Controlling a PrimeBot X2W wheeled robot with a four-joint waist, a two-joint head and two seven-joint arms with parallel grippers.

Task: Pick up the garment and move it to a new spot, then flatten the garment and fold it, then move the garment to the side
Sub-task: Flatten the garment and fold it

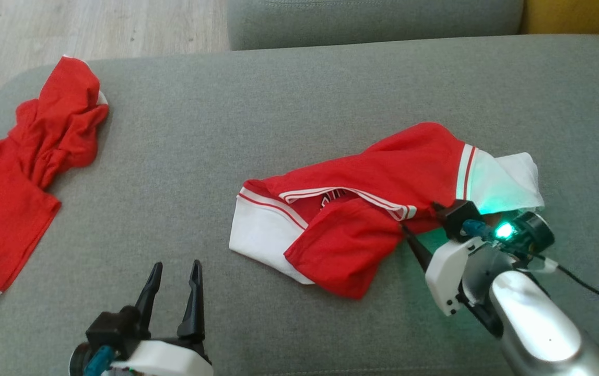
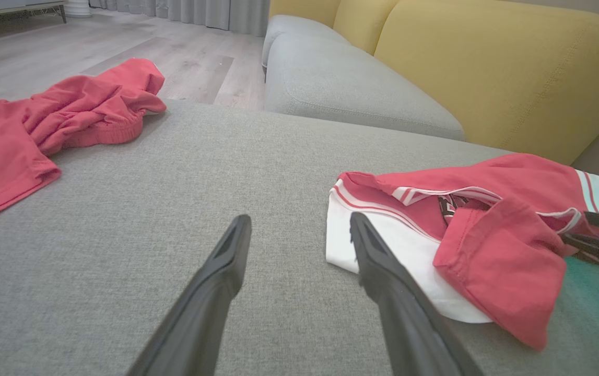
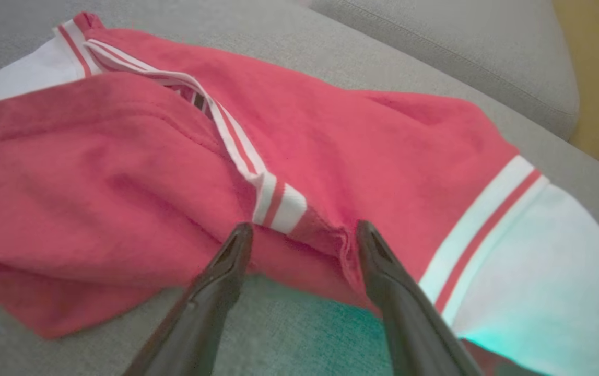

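Garments, 2: 1 red-and-white garment (image 1: 362, 209), crumpled, striped trim and white panels showing, lying right of centre on the grey cushion (image 1: 226, 130); 1 red garment (image 1: 22, 172) with white trim at its ends, bunched, at the cushion's left end, well apart from the first. Grippers, 2: left gripper (image 1: 176, 265), released, fingers spread over bare cushion near the front edge, just beside the red-and-white garment's white corner, touching nothing; right gripper (image 3: 303, 228), released, fingers spread at the garment's near edge with a ridge of red fabric between the tips, not clamped, green light from the wrist falling on the cloth. Surface: woven grey upholstery. Room: 1 second grey cushion (image 1: 372, 21) behind, 1 yellow sofa back (image 2: 487, 68), pale wood floor (image 1: 69, 26), grey curtain (image 2: 200, 13).
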